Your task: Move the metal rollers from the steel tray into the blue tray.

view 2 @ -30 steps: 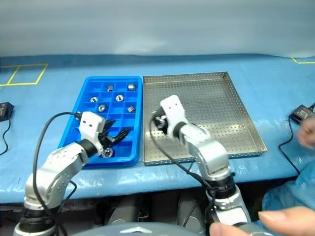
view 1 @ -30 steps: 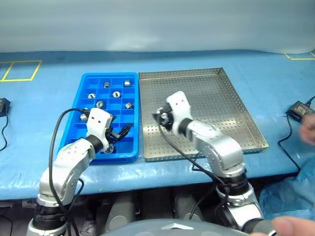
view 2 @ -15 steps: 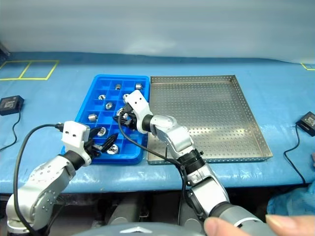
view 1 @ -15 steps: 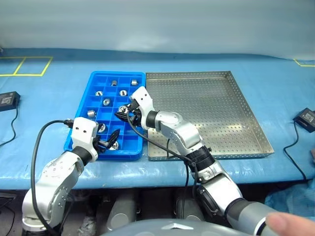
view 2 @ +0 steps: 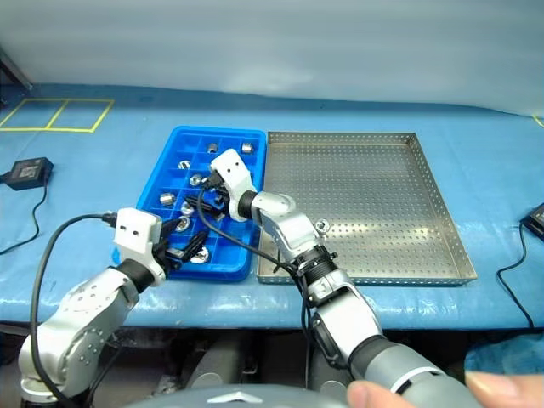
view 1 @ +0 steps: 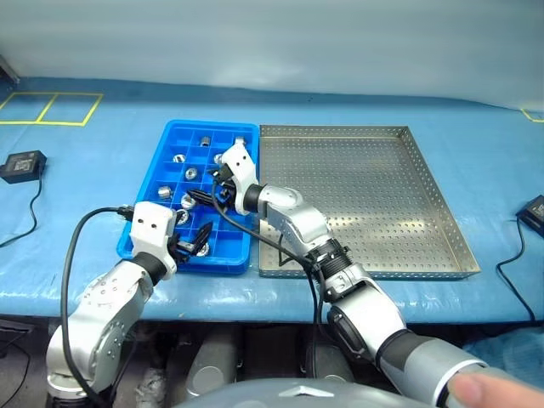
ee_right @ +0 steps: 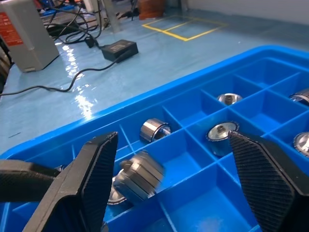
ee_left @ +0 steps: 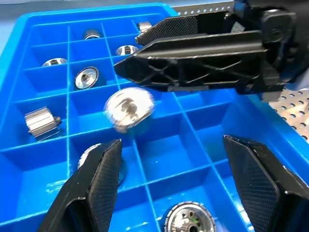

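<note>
The blue tray (view 1: 208,125) lies left of the steel tray (view 1: 382,195) on the blue table cover. My right gripper (view 1: 206,197) reaches across the blue tray's middle, open. A metal roller (ee_left: 129,109) is blurred just below its fingers, over a compartment; the same roller (ee_right: 140,181) also appears in the right wrist view. Several other metal rollers (view 1: 193,173) sit one to a compartment. My left gripper (view 1: 194,240) hovers over the blue tray's near end, open with nothing between its fingers (ee_left: 99,179).
A black power adapter (view 1: 24,161) with its cable lies at the far left, another (view 1: 534,212) at the right edge. Yellow tape marks (view 1: 51,109) cross the back left. A person's fingertip (view 1: 476,395) is at the bottom right.
My right gripper carried a roller left from the steel tray to over the blue tray, then opened; the roller is dropping. The left gripper has moved a little. The camera view shifted.
</note>
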Controlling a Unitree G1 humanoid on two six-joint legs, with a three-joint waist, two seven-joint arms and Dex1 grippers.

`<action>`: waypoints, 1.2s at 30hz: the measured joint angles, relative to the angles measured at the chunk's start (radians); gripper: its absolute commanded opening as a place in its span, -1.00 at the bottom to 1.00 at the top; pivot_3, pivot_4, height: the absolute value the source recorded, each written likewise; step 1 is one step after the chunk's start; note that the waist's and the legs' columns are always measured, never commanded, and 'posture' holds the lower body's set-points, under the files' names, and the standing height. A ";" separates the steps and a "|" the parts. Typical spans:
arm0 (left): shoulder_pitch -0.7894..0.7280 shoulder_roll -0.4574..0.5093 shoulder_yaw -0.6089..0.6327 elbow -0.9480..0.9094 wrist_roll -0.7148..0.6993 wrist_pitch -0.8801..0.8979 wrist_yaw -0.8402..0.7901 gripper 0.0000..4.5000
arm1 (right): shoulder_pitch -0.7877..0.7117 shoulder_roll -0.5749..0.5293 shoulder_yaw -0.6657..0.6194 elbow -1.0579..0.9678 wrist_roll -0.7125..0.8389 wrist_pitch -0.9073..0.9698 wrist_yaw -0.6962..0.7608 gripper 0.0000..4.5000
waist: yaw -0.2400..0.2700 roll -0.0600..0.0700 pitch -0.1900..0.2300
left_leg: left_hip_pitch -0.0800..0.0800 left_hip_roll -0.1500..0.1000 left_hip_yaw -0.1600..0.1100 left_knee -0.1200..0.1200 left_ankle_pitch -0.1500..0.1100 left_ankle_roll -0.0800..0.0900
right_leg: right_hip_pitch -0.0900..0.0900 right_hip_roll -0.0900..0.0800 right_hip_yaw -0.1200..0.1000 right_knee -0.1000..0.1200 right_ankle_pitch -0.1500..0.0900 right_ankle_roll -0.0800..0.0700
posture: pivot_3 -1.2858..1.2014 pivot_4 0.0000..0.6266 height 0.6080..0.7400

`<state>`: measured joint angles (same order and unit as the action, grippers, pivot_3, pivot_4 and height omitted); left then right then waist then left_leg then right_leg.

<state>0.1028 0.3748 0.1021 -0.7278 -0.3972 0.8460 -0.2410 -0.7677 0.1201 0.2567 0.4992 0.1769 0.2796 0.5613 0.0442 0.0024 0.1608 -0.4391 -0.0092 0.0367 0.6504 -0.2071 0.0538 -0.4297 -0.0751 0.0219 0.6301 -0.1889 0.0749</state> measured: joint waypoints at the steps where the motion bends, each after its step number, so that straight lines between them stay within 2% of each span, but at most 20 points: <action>1: -0.009 -0.002 -0.014 0.000 0.000 0.000 0.000 0.61 | 0.018 -0.007 0.002 -0.035 -0.011 -0.009 -0.006 0.63 | 0.001 0.000 0.000 | 0.000 0.000 -0.001 0.000 0.000 0.000 | 0.000 0.000 -0.001 0.000 0.000 0.000 | 0.20 -0.52 1.00; 4: -0.034 -0.017 -0.058 0.004 -0.002 0.000 -0.004 0.61 | 0.093 -0.074 0.018 -0.197 -0.049 0.021 -0.025 0.63 | 0.004 0.000 0.000 | -0.001 0.000 -0.003 -0.001 0.001 0.000 | 0.000 0.000 -0.003 0.000 -0.001 -0.002 | 0.18 -0.52 1.00; 10: -0.062 -0.021 -0.098 0.031 -0.004 -0.004 -0.021 0.61 | 0.306 -0.237 -0.008 -0.603 -0.033 0.253 -0.043 0.63 | -0.002 0.000 0.000 | -0.003 0.000 -0.003 -0.001 0.002 0.002 | 0.001 0.000 -0.003 -0.001 -0.001 -0.002 | 0.14 -0.52 1.00; 15: -0.092 -0.020 -0.120 0.074 -0.006 -0.010 -0.052 0.61 | 0.375 -0.300 -0.065 -0.774 -0.031 0.450 -0.114 0.63 | -0.011 0.000 0.000 | -0.004 0.001 -0.003 0.000 0.003 0.002 | 0.001 0.000 -0.004 0.000 -0.001 -0.002 | 0.09 -0.52 1.00; 21: -0.183 -0.040 -0.180 0.137 -0.008 -0.030 -0.097 0.61 | 0.406 -0.312 -0.119 -0.780 -0.056 0.588 -0.234 0.63 | -0.020 0.000 0.000 | -0.005 0.000 -0.002 0.001 0.005 0.005 | 0.001 -0.001 -0.004 0.000 -0.001 -0.002 | 0.07 -0.52 1.00; 27: -0.206 -0.041 -0.233 0.178 -0.001 -0.034 -0.122 0.61 | 0.425 -0.319 -0.154 -0.770 -0.092 0.659 -0.325 0.63 | -0.034 0.000 0.000 | -0.006 0.000 -0.002 0.001 0.006 0.007 | 0.001 -0.001 -0.004 0.000 -0.001 -0.002 | 0.06 -0.52 1.00; 36: -0.191 -0.036 -0.234 0.178 0.003 -0.045 -0.128 0.61 | 0.472 -0.304 -0.154 -0.772 -0.083 0.763 -0.347 0.63 | -0.044 0.000 0.000 | -0.006 0.000 -0.002 0.004 0.006 0.008 | 0.001 -0.001 -0.004 0.000 0.000 0.000 | 0.06 -0.52 1.00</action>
<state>-0.0883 0.3388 -0.1316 -0.5495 -0.3944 0.8008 -0.3694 -0.2954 -0.1840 0.1028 -0.2724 0.0935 1.0431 0.2146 0.0005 0.0021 0.1609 -0.4456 -0.0088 0.0344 0.6541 -0.2014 0.0621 -0.4283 -0.0764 0.0178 0.6296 -0.1887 0.0752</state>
